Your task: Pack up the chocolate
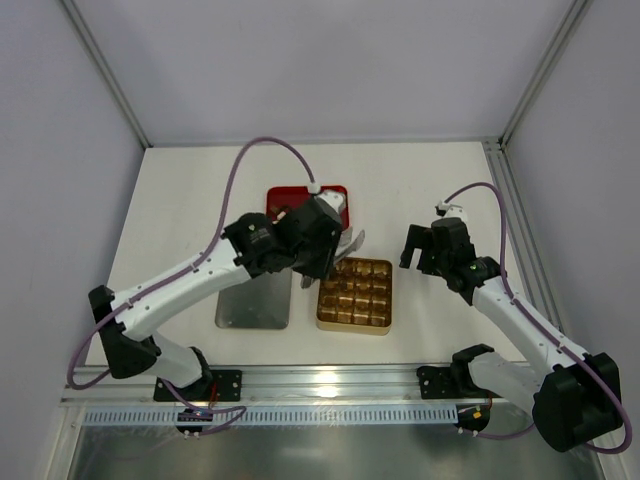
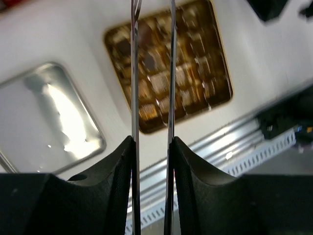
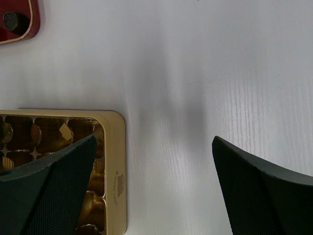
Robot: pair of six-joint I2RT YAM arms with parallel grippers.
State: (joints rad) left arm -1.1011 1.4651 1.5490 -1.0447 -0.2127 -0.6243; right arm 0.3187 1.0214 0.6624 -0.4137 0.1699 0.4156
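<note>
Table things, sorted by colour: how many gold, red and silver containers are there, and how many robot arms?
Gold tin: 1
Red tray: 1
Silver lid: 1
Robot arms: 2 (left, right)
Total: 5

Nothing can be read for certain in any view. The only mark is a small embossed stamp on the rim of the gold tin, seen from the right wrist camera, and it is too faint and small to make out as letters or a brand.
</note>
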